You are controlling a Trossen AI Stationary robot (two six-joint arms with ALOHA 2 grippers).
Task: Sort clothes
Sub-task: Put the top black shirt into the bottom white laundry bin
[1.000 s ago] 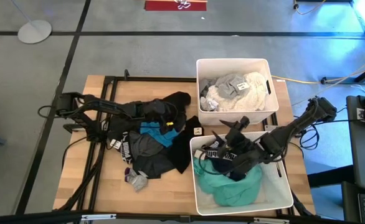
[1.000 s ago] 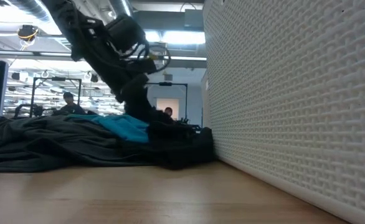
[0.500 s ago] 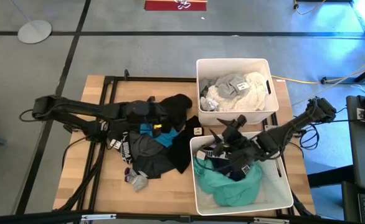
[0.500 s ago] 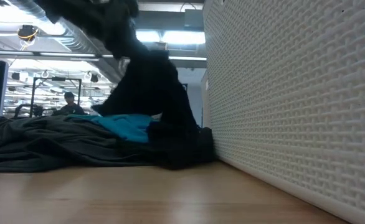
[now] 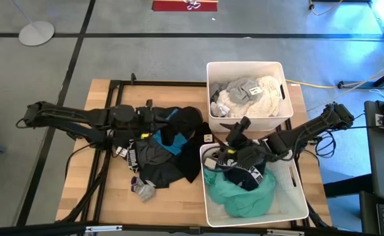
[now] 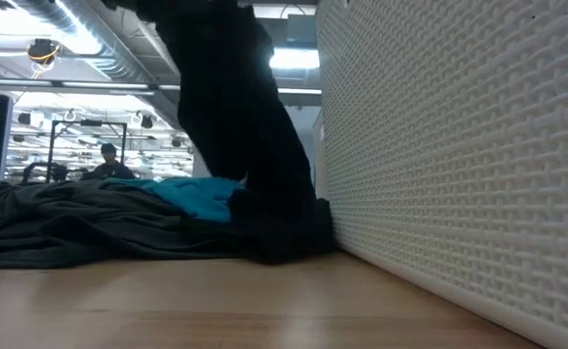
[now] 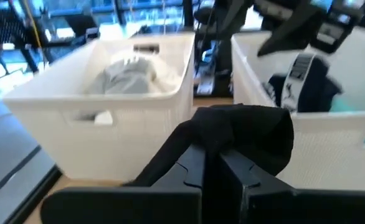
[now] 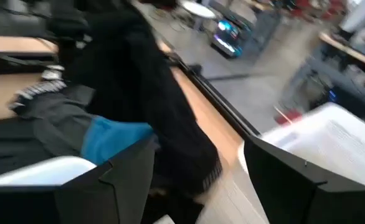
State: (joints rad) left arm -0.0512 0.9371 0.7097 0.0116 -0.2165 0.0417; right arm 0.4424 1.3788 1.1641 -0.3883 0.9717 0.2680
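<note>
The left pincer (image 5: 154,122), pinched shut on a black garment (image 7: 245,134) lifted above the table (image 5: 80,177) pile beside the bins, holds limp, light cloth that drapes, best gripped at a bunched fold.

Left arm stretched out high above the tabletop (image 5: 80,196), reaching toward the middle. Left claw (image 5: 158,122) clamped tight, lifted clear of the surface. Right arm comes in from the right edge, elbow bent, forearm angled toward the centre. Right claw (image 5: 226,147) has fingers (image 8: 117,186) spread wide, gripping nothing.
</note>
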